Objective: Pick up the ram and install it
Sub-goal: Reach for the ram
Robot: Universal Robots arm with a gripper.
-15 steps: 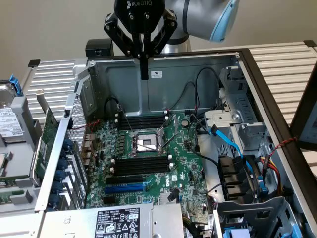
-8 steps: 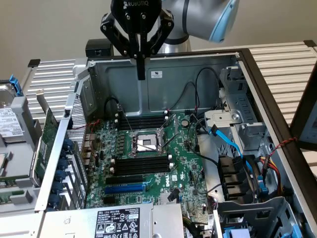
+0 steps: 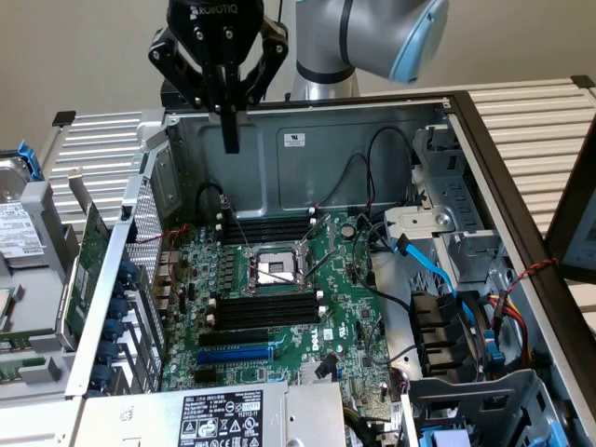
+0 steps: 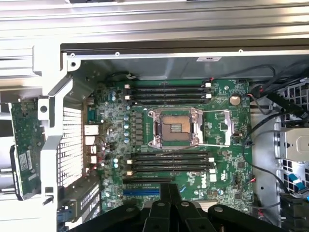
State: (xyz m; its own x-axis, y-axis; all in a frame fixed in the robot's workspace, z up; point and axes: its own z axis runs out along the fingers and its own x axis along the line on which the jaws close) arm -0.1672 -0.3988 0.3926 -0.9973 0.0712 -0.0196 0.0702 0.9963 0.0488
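The gripper (image 3: 230, 142) hangs upper left over the case (image 3: 326, 154), jaws closed and empty; gripping the ram squarely likely needs them opened

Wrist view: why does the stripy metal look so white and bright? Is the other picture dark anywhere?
In the wrist view, light washes the ribbed metal surface nearly white, while the end effector is a dark silhouette. In the exterior view, the motherboard is evenly lit and the cable-filled corner sits in shadow.
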